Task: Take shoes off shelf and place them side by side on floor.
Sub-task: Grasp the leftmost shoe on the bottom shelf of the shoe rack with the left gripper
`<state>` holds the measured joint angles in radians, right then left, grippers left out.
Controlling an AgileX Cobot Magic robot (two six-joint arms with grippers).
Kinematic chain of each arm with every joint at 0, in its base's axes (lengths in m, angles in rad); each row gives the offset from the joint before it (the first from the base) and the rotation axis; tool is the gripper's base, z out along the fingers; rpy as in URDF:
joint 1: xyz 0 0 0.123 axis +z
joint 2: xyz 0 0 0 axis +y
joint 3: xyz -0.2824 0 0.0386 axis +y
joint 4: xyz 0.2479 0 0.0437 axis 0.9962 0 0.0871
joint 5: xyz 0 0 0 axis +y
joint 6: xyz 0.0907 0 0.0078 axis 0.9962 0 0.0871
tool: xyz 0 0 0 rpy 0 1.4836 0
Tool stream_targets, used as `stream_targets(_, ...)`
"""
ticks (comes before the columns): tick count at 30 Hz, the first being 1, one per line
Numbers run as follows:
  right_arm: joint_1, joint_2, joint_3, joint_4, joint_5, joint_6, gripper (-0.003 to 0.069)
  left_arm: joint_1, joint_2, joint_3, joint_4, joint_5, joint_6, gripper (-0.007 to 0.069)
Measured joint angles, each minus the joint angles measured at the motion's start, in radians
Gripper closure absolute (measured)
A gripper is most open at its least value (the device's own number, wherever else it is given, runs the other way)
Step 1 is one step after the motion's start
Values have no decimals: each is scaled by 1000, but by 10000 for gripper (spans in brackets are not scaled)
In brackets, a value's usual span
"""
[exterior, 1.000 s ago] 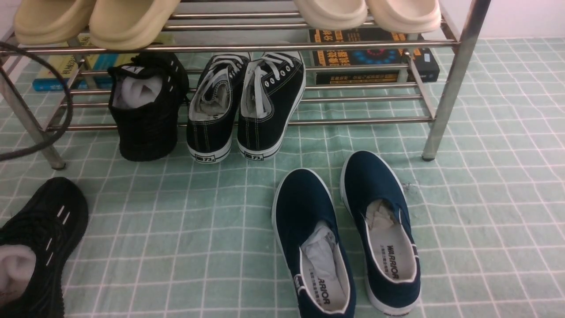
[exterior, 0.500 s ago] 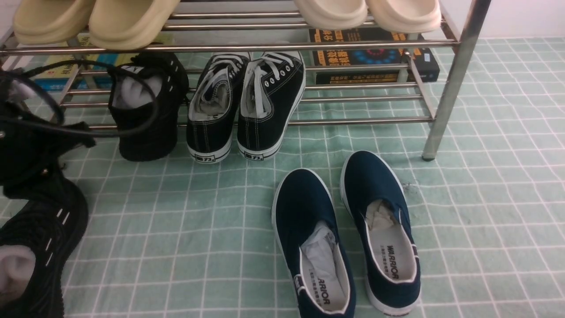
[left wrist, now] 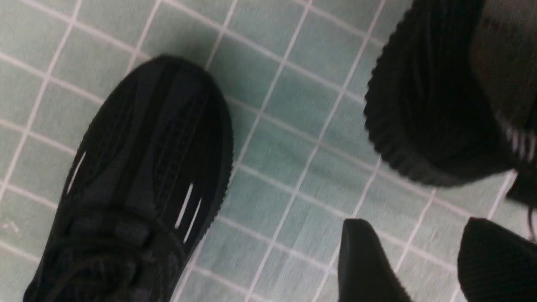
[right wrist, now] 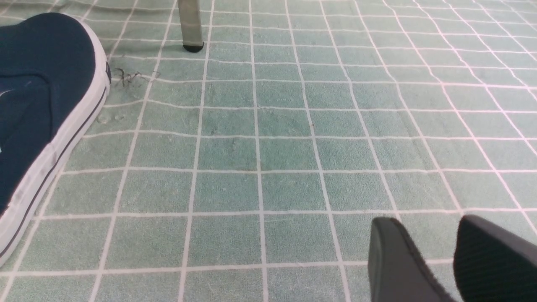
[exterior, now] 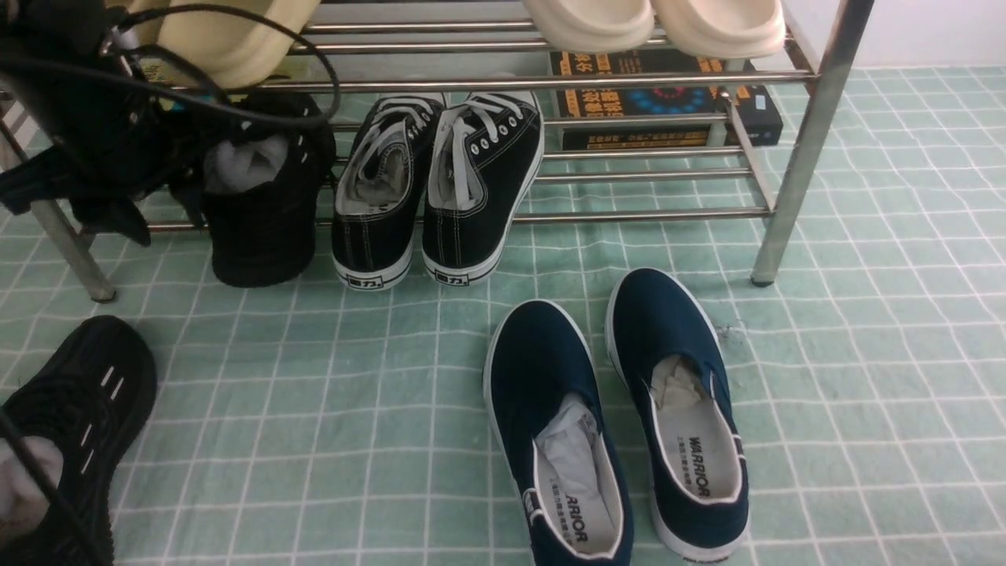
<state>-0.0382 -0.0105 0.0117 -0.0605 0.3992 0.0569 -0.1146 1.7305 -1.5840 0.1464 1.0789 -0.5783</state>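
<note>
One black knit sneaker (exterior: 75, 424) lies on the mint-green gridded floor (exterior: 354, 393) at the lower left, toe pointing away. Its mate (exterior: 263, 212) stands on the lower tier of the silver shelf (exterior: 629, 214), heel hanging over the front rod, white stuffing showing. My left arm (exterior: 86, 134) hangs just left of that shoe, cables looping over it. In the left wrist view the left gripper (left wrist: 413, 222) is open above bare floor, between the floor sneaker (left wrist: 147, 176) and the shelf sneaker's heel (left wrist: 428, 105). My right gripper (right wrist: 424, 220) is open and empty over the floor.
Black canvas sneakers with white laces (exterior: 440, 189) sit right beside the shelf sneaker. Navy slip-ons (exterior: 621, 417) lie on the floor at centre right. Beige slippers (exterior: 236, 39) rest on the top tier. Books (exterior: 668, 102) lie behind. A rack leg (exterior: 802, 149) stands at right.
My left arm has moved away from the floor sneaker at lower left and over to the shelf, beside the other black knit sneaker. Both shoes stayed put.
</note>
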Motion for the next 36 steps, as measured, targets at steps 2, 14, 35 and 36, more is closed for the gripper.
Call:
stream_targets(2, 0, 0, 0, 0, 0, 0, 420, -1, 40, -52, 19, -33, -20, 253)
stream_targets(14, 0, 0, 0, 0, 0, 0, 420, -2, 99, -76, 36, -174, -110, 249)
stream_targets(35, 0, 0, 0, 0, 0, 0, 420, -2, 200, -88, 83, -177, -106, 458)
stream_targets(36, 0, 0, 0, 0, 0, 0, 420, -2, 200, -88, 83, -176, -105, 503)
